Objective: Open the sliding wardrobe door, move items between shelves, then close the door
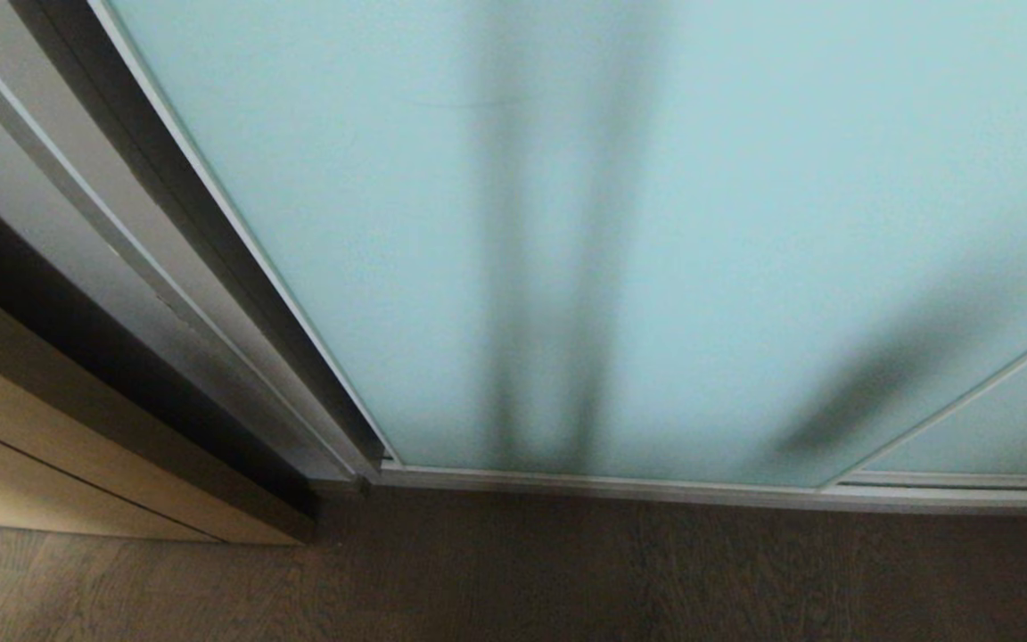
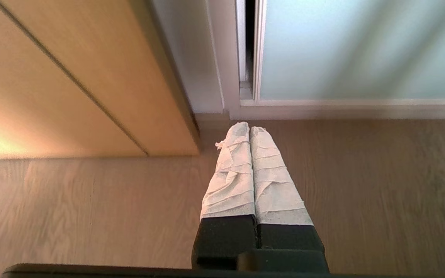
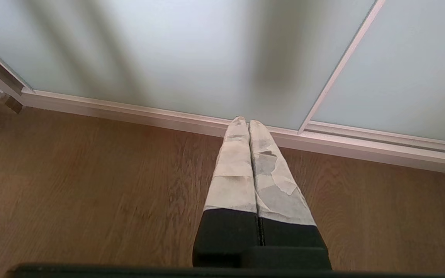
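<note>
The sliding wardrobe door is a frosted pale blue-green glass panel in a thin silver frame, and it fills most of the head view, drawn across the opening. Its left frame edge stands close to the wardrobe's side post, with a narrow dark slit between them. My left gripper hangs over the wooden floor near that corner, shut and empty. My right gripper hangs over the floor in front of the door's bottom rail, shut and empty. Neither arm shows in the head view. The items and the shelves are hidden behind the door.
A light wood cabinet panel stands to the left of the wardrobe, close to my left gripper. A second glass panel overlaps at the right. Brown wooden floor runs along the front of the track.
</note>
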